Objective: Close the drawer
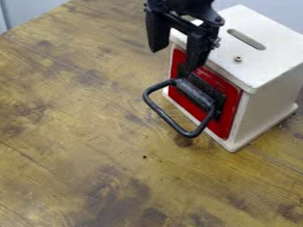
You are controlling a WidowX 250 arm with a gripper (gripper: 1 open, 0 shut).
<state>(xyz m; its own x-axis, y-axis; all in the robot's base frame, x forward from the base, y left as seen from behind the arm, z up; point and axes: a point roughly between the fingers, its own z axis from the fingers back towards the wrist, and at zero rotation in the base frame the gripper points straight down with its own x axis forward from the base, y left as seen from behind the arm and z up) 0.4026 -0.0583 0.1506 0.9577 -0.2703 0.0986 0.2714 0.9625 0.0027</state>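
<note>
Camera view: drawer (pixel 201 91) sits just below the wide-open tool (pixel 173 57).

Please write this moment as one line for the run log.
claw: open, above drawer | drawer: nearly in casing | handle: free

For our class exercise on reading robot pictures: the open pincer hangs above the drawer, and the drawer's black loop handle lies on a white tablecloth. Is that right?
Not quite. The handle rests over bare brown wood, the table itself, with no white cloth; the camera view shows this. The rest holds: the pincer is open and hangs above the drawer.
</note>
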